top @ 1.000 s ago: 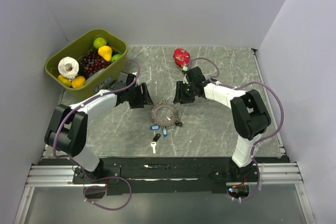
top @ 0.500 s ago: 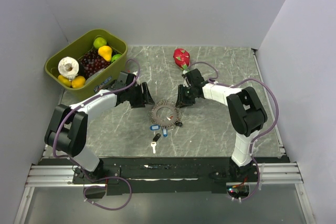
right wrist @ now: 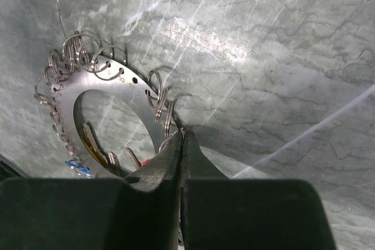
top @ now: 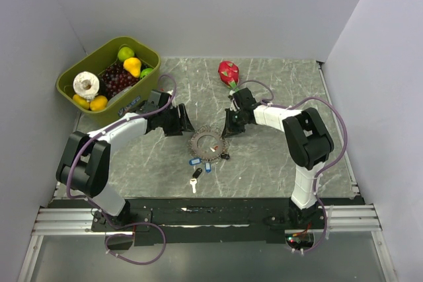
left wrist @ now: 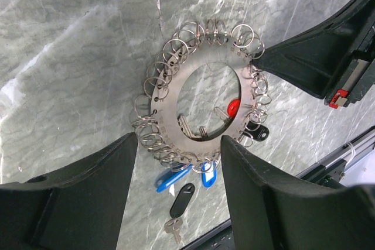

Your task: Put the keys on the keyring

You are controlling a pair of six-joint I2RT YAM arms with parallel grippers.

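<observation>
1. Top external view, far left: the green bin point(top: 74, 94) of fruit sits well away from the work, so leave it alone.
2. Your left gripper point(top: 184, 123) stands part open and empty, just beside the left edge of the keyring point(top: 199, 144).
3. That hoop lies flat on the marble table point(top: 277, 163), midway between the arms. Judge it light, thin and stiff, and likely to skate on the smooth stone if you nudge it. Take it by the rim and pinch across the flat band, since the small wire loops look floppy.
4. Several keys point(left wrist: 202, 174) hang at the hoop's near rim. One loose key point(top: 194, 180) lies apart, nearer the bases. It is tiny and light, so grip its black head, not the slick blade.
5. Your right gripper point(top: 227, 131) is closed to a point against the hoop's right rim, among the loops. You cannot tell whether a wire is nipped between the tips.
6. The dragon fruit point(top: 228, 70) lies beyond, clear of everything.
</observation>
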